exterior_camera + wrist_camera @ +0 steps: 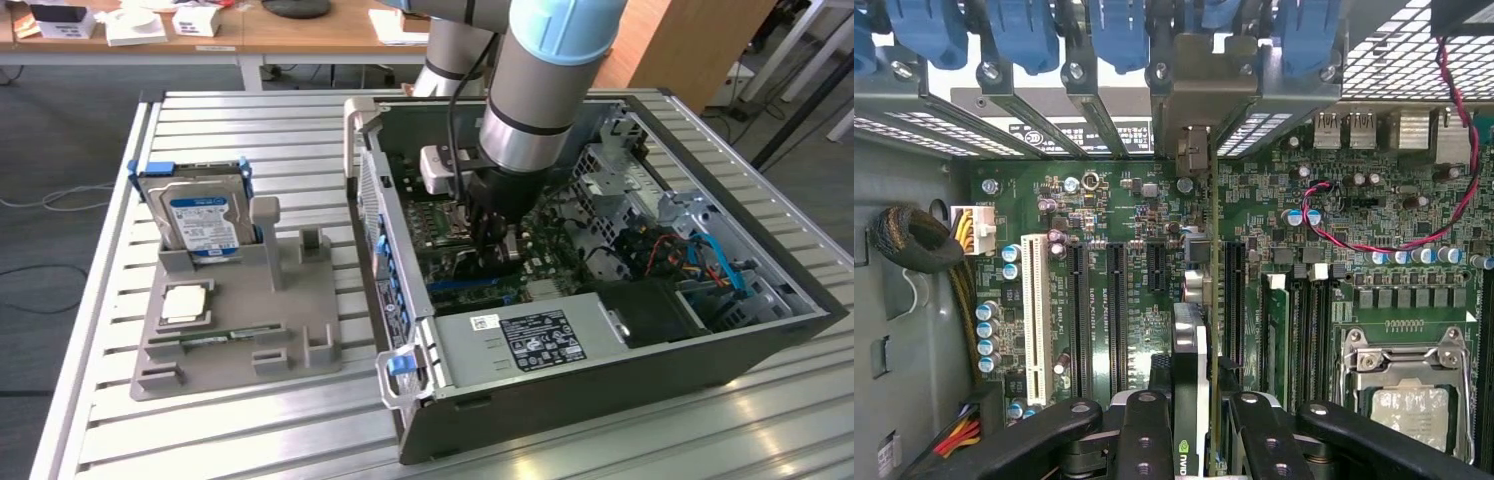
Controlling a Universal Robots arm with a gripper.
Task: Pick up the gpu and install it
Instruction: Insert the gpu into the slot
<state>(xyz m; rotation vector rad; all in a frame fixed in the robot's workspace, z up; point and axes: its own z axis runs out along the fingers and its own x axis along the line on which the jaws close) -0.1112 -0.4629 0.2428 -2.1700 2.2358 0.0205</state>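
Note:
The gpu (pixel 1200 290) stands edge-on between my fingers (pixel 1145 430), a thin dark card with a black cooler bearing a green logo. My gripper (pixel 1199 405) is shut on it. The card runs along the motherboard (pixel 1114 200), between the black expansion slots (pixel 1116 310). Its pale metal bracket (pixel 1194 110) is at the rear slot openings of the case. In the exterior view my gripper (pixel 490 238) reaches down inside the open computer case (pixel 601 380), low over the board. Whether the card's edge sits in a slot I cannot tell.
A white slot (pixel 1036 315), a cable bundle (pixel 914 240) and the processor socket (pixel 1404 390) flank the card. Blue latches (pixel 1019 35) line the case rear. On the exterior view's left, a grey holder (pixel 227 330) carries a hard drive (pixel 200 215), a processor (pixel 184 303) and a memory stick (pixel 227 338).

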